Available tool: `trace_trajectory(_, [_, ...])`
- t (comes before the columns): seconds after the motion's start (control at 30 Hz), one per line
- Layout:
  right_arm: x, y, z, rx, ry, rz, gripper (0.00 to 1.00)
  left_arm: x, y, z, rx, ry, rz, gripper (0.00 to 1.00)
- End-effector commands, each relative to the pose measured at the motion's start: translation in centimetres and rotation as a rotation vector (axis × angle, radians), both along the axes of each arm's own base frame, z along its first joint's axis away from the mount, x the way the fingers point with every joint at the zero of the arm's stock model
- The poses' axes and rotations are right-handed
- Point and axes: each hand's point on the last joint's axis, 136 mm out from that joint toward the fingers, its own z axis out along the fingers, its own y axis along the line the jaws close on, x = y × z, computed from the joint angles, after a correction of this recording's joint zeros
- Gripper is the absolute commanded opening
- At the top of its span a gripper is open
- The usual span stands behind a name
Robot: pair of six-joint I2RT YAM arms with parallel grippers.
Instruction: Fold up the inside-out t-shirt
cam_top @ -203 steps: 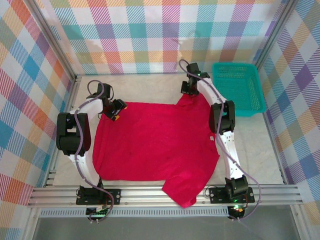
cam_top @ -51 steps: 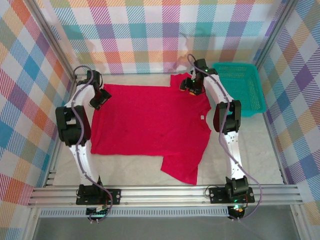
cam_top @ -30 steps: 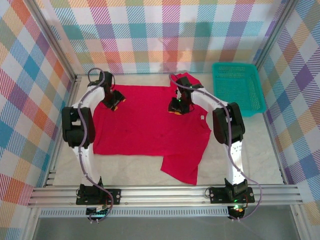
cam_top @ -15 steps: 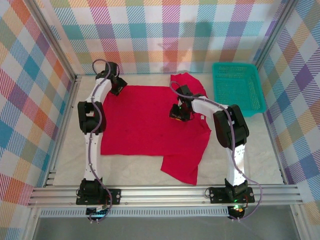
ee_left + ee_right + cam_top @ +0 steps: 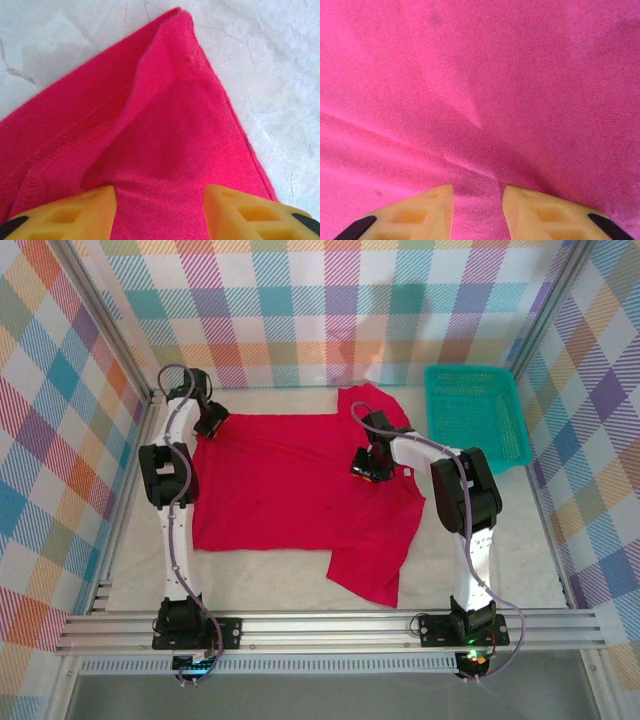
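Inside-out t-shirt (image 5: 300, 485) lies on pale marbled table (image 5: 500, 540); both jaws are part open over its cloth.

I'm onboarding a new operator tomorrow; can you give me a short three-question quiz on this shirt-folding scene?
1. True or false: the teal basket holds part of the red t-shirt.
2. Which gripper is at the shirt's far left corner: A) left gripper B) right gripper?
3. Fill in: the sleeve nearest the arm bases points toward the ____ edge of the table.

Key: 1 false, the basket stands apart from the shirt. 2 A; the right gripper sits on the cloth near the far right sleeve. 3 near.
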Motion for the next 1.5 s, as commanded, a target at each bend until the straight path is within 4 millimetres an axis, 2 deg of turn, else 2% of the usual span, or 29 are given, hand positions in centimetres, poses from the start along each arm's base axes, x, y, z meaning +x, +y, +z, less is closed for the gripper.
trace_trajectory(0.0, [-3.8,-4.3,-4.5,-0.171,0.174,-0.064,0.36,-0.6,2.3,2.4,0.035,-0.004,0.004,0.51])
trace_trajectory(0.27, [-3.4,-4.5,-4.5,-0.170,0.179,-0.080,0.36,-2.2,5.6,4.9,0.058,0.007,0.040,0.51])
trace_trajectory(0.4, [-2.4,-3.6,-3.5,-0.135,0.159,-0.077,0.36,-3.6,5.3,6.3,0.073,0.034,0.017,0.47])
trace_trajectory(0.47, [-1.5,-3.0,-2.2,-0.111,0.130,-0.066,0.36,-5.0,4.4,7.0,0.102,0.072,-0.014,0.46])
trace_trajectory(0.57, [0.2,-1.9,0.7,-0.070,0.060,-0.035,0.36,-8.2,2.2,8.2,0.191,0.140,-0.088,0.46])
trace_trajectory(0.67, [1.3,-0.6,3.3,-0.030,0.006,0.014,0.36,-12.1,-1.8,8.4,0.208,0.175,-0.197,0.46])
trace_trajectory(0.73, [1.3,0.4,4.0,-0.014,-0.003,0.055,0.36,-15.1,-4.9,7.2,0.174,0.198,-0.265,0.47])
trace_trajectory(0.83, [0.7,1.9,4.1,0.002,0.000,0.103,0.36,-19.0,-8.8,4.4,0.053,0.231,-0.320,0.47])
trace_trajectory(0.93, [0.0,3.0,3.1,0.034,0.025,0.128,0.36,-22.3,-10.1,1.4,0.001,0.292,-0.323,0.47])
trace_trajectory(1.07, [-0.8,1.7,0.1,-0.021,0.077,0.104,0.36,-25.7,-8.0,-0.7,0.053,0.378,-0.282,0.47])
trace_trajectory(1.2, [-1.8,-1.8,-2.8,-0.112,0.165,0.035,0.33,-27.6,-4.9,-0.8,0.093,0.418,-0.216,0.47])
trace_trajectory(1.33, [-2.2,-5.2,-4.0,-0.182,0.184,-0.031,0.29,-28.9,-1.5,-0.6,0.125,0.468,-0.149,0.47])
trace_trajectory(1.47, [-2.4,-7.3,-4.3,-0.237,0.202,-0.069,0.28,-29.4,1.0,0.1,0.139,0.486,-0.100,0.47])
